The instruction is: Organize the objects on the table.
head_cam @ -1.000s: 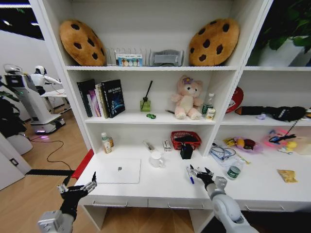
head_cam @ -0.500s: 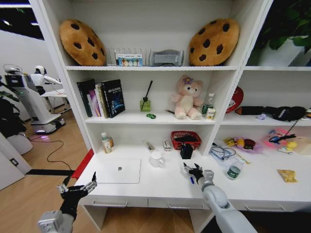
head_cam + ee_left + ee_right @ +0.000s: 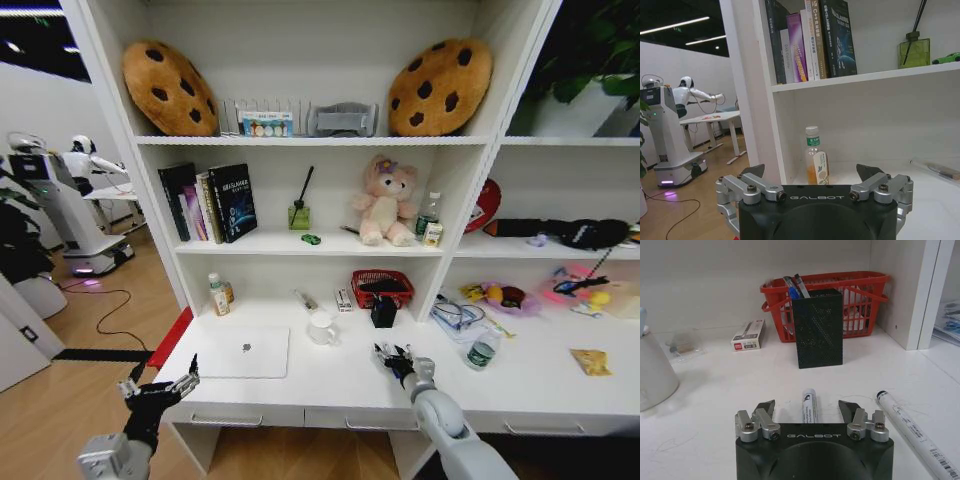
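Tall white shelving [image 3: 300,60] rises beyond the pincer; wooden floor [image 3: 60,400] and a small office table [image 3: 710,119] lie off to its side.

pink plush bear [image 3: 385,202], red mesh basket [image 3: 382,288], white mug [image 3: 322,328], books [image 3: 208,202]

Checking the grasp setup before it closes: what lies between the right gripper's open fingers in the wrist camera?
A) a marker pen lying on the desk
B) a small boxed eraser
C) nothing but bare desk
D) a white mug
A: in the right wrist view the right gripper is open, with a marker pen lying on the desk between its fingers, pointing toward the black mesh pen holder.
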`<state>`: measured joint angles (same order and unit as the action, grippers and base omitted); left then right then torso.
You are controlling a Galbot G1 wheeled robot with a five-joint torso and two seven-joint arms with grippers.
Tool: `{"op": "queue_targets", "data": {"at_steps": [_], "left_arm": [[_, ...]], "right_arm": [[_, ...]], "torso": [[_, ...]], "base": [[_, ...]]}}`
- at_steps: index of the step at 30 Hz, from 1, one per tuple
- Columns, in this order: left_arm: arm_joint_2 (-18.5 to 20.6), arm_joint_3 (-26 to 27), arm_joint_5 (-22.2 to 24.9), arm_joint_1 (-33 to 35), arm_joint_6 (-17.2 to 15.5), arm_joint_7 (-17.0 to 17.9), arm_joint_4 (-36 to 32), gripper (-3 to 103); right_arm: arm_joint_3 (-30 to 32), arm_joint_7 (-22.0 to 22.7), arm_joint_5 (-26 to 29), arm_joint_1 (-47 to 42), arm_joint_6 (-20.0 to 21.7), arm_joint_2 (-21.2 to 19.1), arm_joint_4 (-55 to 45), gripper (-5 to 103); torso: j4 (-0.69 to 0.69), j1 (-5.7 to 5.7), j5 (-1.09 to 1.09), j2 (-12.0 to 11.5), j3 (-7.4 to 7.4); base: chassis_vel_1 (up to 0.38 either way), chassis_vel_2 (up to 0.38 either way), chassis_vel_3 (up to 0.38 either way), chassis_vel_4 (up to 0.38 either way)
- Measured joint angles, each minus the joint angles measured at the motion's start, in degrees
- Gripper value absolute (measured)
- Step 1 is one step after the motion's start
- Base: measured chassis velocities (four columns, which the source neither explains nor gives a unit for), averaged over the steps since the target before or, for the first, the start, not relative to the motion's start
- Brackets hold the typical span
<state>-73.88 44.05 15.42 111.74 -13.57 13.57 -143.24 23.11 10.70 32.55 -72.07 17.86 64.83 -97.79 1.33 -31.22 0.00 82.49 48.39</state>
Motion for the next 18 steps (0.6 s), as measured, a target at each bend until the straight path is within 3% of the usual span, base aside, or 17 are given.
{"op": "queue_targets", "data": {"at_steps": [9, 16, 18], "left_arm": [[0.0, 0.0, 0.0, 0.0, 0.0, 0.0, 0.0, 100], [0.0, 0.0, 0.0, 0.0, 0.0, 0.0, 0.0, 100], [0.0, 0.0, 0.0, 0.0, 0.0, 0.0, 0.0, 100]], "right_arm": [[0.1, -0.1, -0.8, 0.8, 1.1, -0.7, 0.9, 52], [0.0, -1.0, -2.2, 0.8, 1.3, -2.3, 1.4, 20], [-0.1, -1.0, -2.1, 0.9, 1.3, -2.5, 1.4, 14]], "torso": [[0.00, 0.00, 0.00, 0.0, 0.00], [0.00, 0.00, 0.01, 0.0, 0.00], [0.00, 0.00, 0.00, 0.0, 0.00]], "base": [[0.000, 0.000, 0.000, 0.000], [0.000, 0.000, 0.000, 0.000], [0.000, 0.000, 0.000, 0.000]]}}
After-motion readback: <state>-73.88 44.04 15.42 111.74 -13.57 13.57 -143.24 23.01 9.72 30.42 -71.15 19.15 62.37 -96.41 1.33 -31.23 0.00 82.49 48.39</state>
